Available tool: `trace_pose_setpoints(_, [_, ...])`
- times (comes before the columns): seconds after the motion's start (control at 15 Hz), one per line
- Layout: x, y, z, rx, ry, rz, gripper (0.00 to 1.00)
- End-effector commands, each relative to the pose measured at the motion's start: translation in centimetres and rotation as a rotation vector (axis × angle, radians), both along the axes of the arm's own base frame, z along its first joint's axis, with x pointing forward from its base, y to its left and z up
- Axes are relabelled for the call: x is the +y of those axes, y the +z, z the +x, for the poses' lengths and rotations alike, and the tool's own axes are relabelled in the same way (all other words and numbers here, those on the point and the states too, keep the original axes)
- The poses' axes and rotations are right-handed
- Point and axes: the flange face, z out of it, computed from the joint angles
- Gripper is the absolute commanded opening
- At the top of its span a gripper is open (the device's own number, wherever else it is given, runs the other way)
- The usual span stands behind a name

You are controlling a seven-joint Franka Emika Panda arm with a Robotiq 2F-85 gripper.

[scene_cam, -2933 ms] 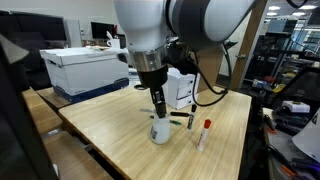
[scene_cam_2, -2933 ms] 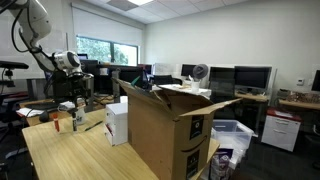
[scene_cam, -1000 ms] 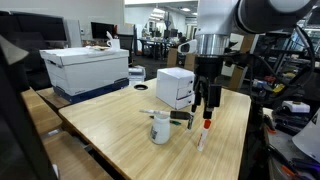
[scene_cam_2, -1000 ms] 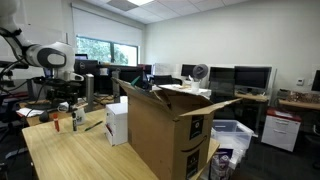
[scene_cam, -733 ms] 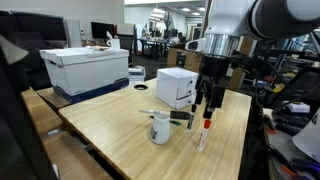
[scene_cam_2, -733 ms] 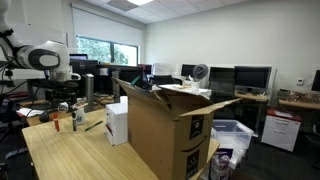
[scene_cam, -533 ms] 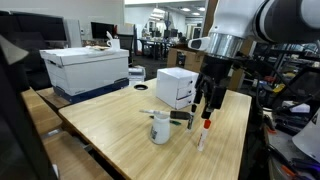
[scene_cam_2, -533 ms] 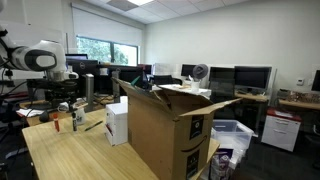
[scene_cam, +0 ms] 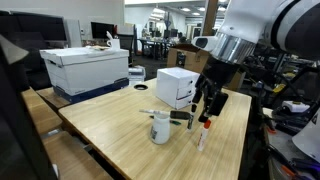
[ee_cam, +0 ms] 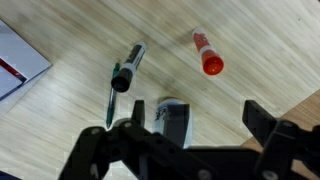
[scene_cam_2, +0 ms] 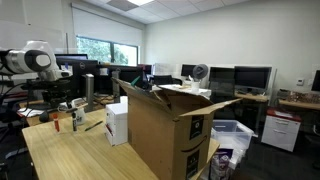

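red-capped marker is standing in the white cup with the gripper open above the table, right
No: the red-capped marker stands upright on the table, outside the white cup, as the wrist view shows. The gripper is open above the table.

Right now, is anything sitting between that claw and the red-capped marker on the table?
Nothing visible does. In an exterior view the open gripper hangs just above the red-capped marker, with only air between. The white cup and black marker sit off to one side, apart from it.
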Motion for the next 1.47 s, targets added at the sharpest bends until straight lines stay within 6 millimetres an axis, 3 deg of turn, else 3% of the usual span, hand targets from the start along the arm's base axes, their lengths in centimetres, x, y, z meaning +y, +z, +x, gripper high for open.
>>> trace_pose_setpoints(0.0, [-0.1, -0.2, -0.8, -0.040, -0.041, -0.007, 1.00])
trace_pose_setpoints(0.87, [0.6, -1.5, 0.1, -0.061, -0.085, 0.030, 1.00])
trace_pose_setpoints(1.4, [0.7, -2.3, 2.0, -0.077, -0.094, 0.044, 1.00])
